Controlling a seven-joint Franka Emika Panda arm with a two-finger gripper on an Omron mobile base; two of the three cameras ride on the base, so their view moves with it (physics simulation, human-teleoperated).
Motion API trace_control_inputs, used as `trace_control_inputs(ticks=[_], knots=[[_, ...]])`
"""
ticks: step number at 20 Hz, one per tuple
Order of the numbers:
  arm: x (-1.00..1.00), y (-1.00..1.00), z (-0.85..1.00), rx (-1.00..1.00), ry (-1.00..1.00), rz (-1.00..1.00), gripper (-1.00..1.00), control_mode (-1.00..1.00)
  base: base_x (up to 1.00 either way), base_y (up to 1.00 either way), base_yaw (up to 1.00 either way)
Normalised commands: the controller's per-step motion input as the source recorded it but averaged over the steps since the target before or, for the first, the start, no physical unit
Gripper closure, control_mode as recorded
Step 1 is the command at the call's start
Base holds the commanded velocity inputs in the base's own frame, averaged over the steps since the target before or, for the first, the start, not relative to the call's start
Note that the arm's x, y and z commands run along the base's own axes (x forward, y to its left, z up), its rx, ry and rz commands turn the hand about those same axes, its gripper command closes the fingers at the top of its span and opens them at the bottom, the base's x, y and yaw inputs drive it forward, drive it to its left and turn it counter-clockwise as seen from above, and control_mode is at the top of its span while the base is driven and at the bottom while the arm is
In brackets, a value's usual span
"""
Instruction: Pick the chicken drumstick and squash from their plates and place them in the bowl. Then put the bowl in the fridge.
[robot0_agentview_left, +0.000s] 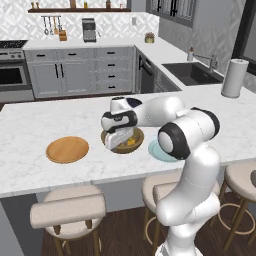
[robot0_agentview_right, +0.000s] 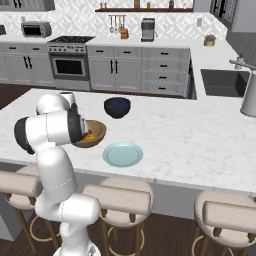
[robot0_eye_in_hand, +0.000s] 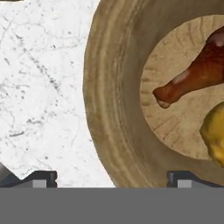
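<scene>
Jaws astride bowl (robot0_eye_in_hand: 113, 113) rim—open (seemingly), drumstick (robot0_eye_in_hand: 192, 74) inside.

Light-brown wooden bowl (robot0_agentview_left: 134, 141) partly hidden behind the white arm; in the hand view, reddish-brown drumstick (robot0_eye_in_hand: 197, 74) and lumpy yellow squash (robot0_eye_in_hand: 215, 131) cut off at right edge.

Gripper (robot0_eye_in_hand: 112, 178) low over the left rim of the wooden bowl (robot0_eye_in_hand: 109, 109), fingers apart, one tip outside over marble counter (robot0_eye_in_hand: 39, 87), one inside. Inside, chicken drumstick (robot0_eye_in_hand: 197, 74) and squash (robot0_eye_in_hand: 215, 131) crowding the right half. Beside the bowl: navy bowl (robot0_agentview_right: 117, 107) beyond, blue-green plate (robot0_agentview_right: 122, 154) right, wooden plate (robot0_agentview_left: 67, 149) left.
</scene>
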Motion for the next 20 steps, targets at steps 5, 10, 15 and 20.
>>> trace_control_inputs(ticks=[5,10,15,20], knots=[[0.47,0.0,-0.16,-0.05,-0.04,0.0,-1.0,-1.0,0.0,0.0,0.0],[0.22,0.09,-0.34,-0.05,-0.01,0.0,-1.0,-1.0,0.0,0.0,0.0],[0.0,0.07,-0.32,-0.01,-0.01,0.0,-1.0,-1.0,0.0,0.0,0.0],[0.0,0.0,-0.04,0.0,-0.05,0.0,-1.0,-1.0,0.0,0.0,0.0]])
